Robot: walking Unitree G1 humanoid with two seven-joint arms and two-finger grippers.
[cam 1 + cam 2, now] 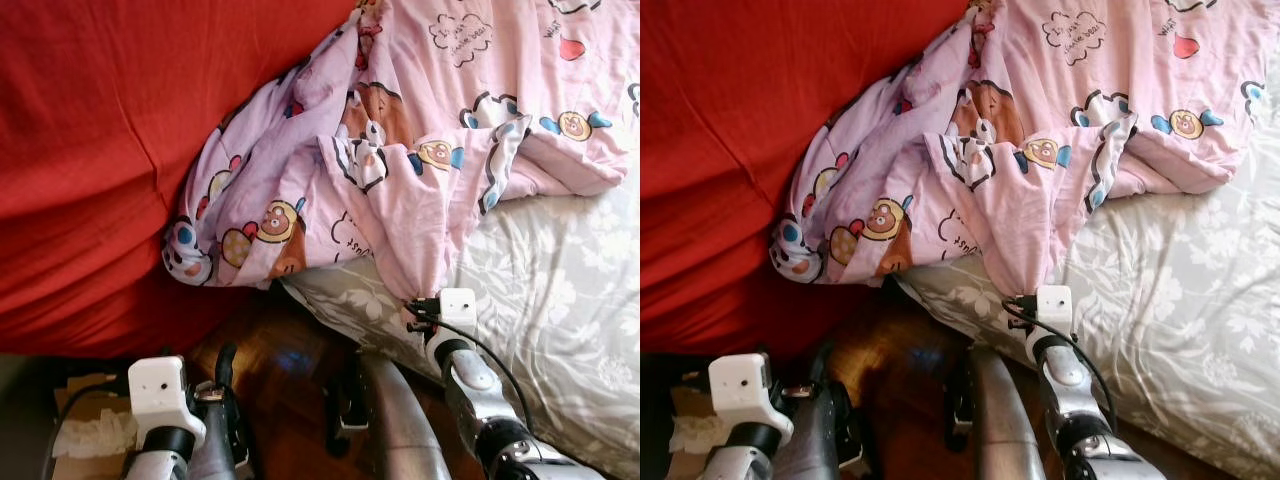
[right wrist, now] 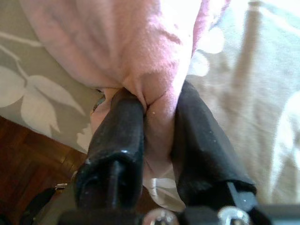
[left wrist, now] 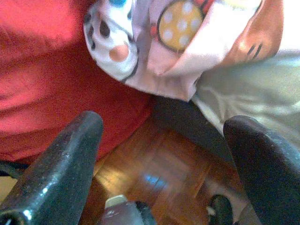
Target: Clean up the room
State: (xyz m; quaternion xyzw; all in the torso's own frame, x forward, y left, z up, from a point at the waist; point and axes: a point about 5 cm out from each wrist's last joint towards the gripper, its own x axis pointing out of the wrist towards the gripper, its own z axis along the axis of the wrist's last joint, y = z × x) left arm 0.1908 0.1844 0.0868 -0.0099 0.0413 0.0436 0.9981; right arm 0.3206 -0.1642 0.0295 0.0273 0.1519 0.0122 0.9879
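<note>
A pink blanket printed with cartoon bears lies crumpled over the bed's grey floral sheet and spills toward the red cover. My right gripper is shut on a lower corner of the pink blanket at the bed's edge; its wrist sits just below that corner. My left gripper is open, high above the wooden floor, with the blanket's drooping end ahead of its fingers.
The red cover drapes down on the left to the floor. Dark wooden floor shows between the bed and the red cover. A cardboard box with white wrapping sits at the lower left.
</note>
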